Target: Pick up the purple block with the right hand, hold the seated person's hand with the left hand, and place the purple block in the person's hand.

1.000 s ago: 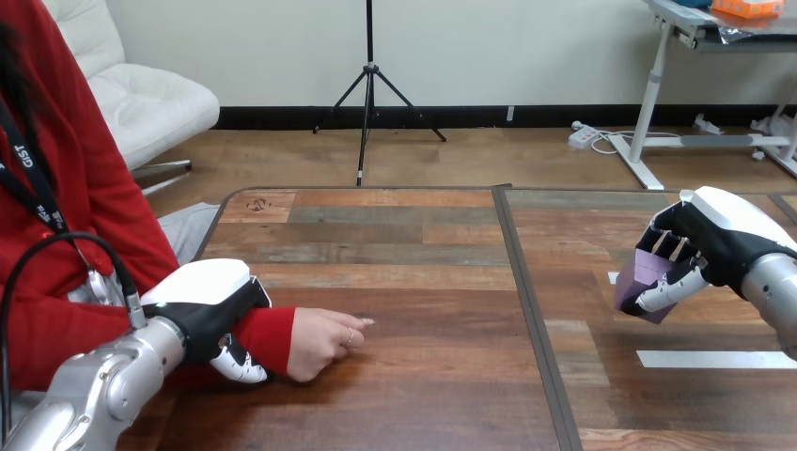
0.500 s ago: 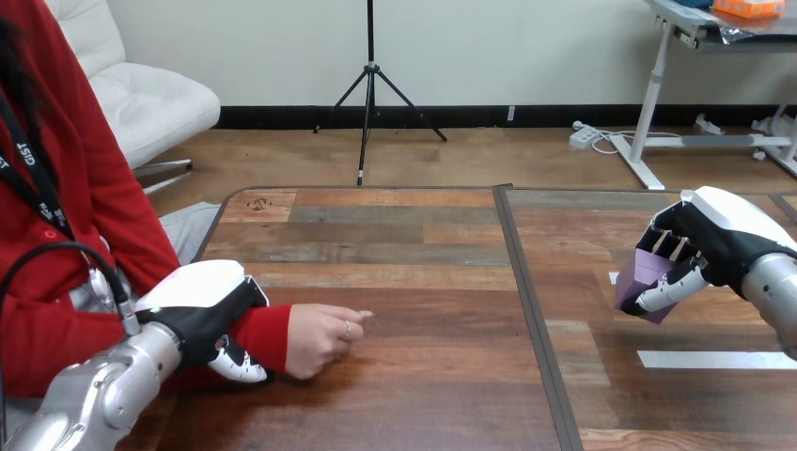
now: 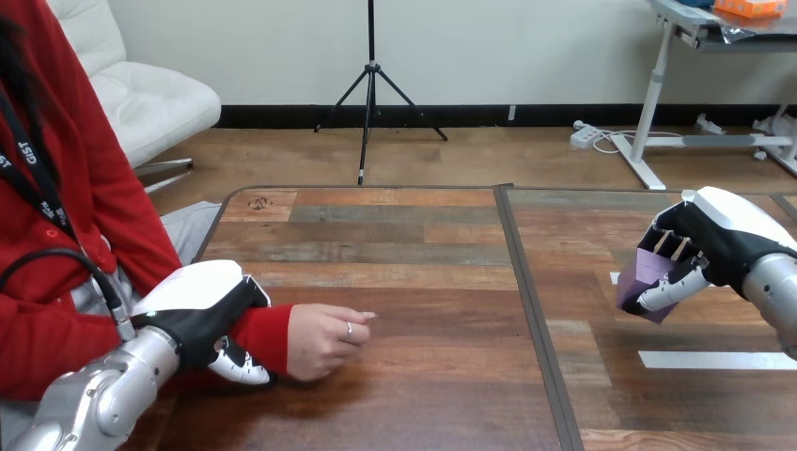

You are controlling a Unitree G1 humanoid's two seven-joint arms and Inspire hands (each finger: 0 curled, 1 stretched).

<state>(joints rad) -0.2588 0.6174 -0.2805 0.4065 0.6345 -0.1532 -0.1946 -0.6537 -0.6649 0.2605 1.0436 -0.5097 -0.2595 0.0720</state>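
At the near left corner of the wooden table (image 3: 423,395), the robot's silver left arm (image 3: 99,399) reaches in from the bottom edge. It ends in the left hand (image 3: 202,305), which is clamped over the seated person's wrist at the cuff of a red sleeve (image 3: 265,336). The white shell on the hand's back faces up, its fingers wrap over the top of the sleeve, and its thumb (image 3: 240,366) curls in from the near side. Just beyond the cuff, the person's hand (image 3: 321,340) rests on the wood, loosely closed, knuckles toward the middle of the table and one finger stretched out a little to the right.

Across a dark seam (image 3: 532,310) that splits the tabletop from front to back, a strip of white tape (image 3: 714,359) lies flat near the right edge. Farther back, the right hand (image 3: 719,230) comes in from the right side and grasps the purple block (image 3: 647,272). Its fingers hook over the block's top edge and its thumb presses across the face turned to the camera. The block is tilted, one corner pointing down, over a second, smaller piece of white tape (image 3: 613,278). Whether that corner touches the wood cannot be told. The block and the person's hand are well apart, on opposite halves of the table.
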